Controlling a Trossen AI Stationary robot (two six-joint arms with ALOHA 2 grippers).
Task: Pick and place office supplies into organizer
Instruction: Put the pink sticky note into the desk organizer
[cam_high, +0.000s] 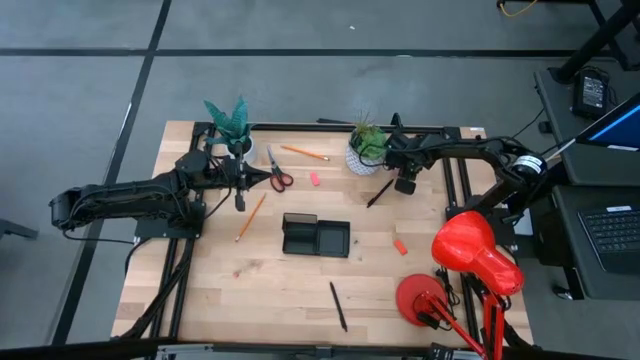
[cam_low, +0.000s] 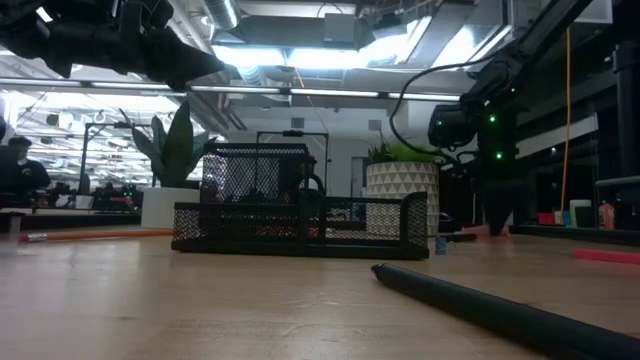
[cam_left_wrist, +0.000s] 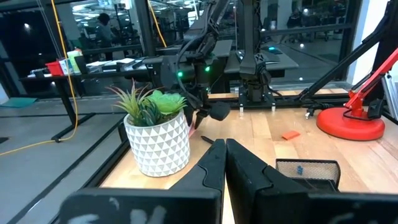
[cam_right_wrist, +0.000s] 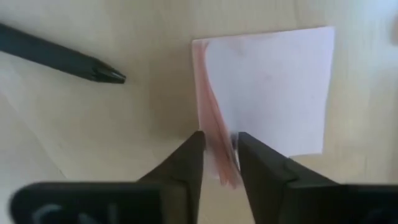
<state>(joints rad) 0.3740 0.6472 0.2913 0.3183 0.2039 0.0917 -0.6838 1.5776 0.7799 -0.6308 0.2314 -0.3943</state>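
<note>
The pink sticky-note block (cam_right_wrist: 267, 87) lies under my right gripper (cam_right_wrist: 219, 155), which points down beside the far right plant pot (cam_high: 363, 158) and is closing on the block. In the high view the gripper (cam_high: 405, 184) hides the block. My left gripper (cam_high: 240, 188) hovers shut and empty by the red-handled scissors (cam_high: 279, 179). The black organizer (cam_high: 316, 236) stands mid-table. Flat on the wood lie two orange pencils (cam_high: 305, 152) (cam_high: 251, 216), a pink eraser (cam_high: 313, 178), an orange eraser (cam_high: 400, 246) and two dark pens (cam_high: 380, 192) (cam_high: 338, 305). My right gripper is closing on the sticky-note block at the corner of its pink side edge (cam_right_wrist: 217, 149), one finger (cam_right_wrist: 186, 162) outside the block and the other finger (cam_right_wrist: 258, 162) over its top sheet. The fingers come from above, pointing down. Whether the block is off the table, I cannot tell.
Two potted plants stand at the far edge, one (cam_high: 232, 125) left and one right. A red desk lamp (cam_high: 470, 260) fills the near right corner. A pen tip (cam_right_wrist: 106, 73) lies close to the block. Bare wood shows left of and in front of the organizer.
</note>
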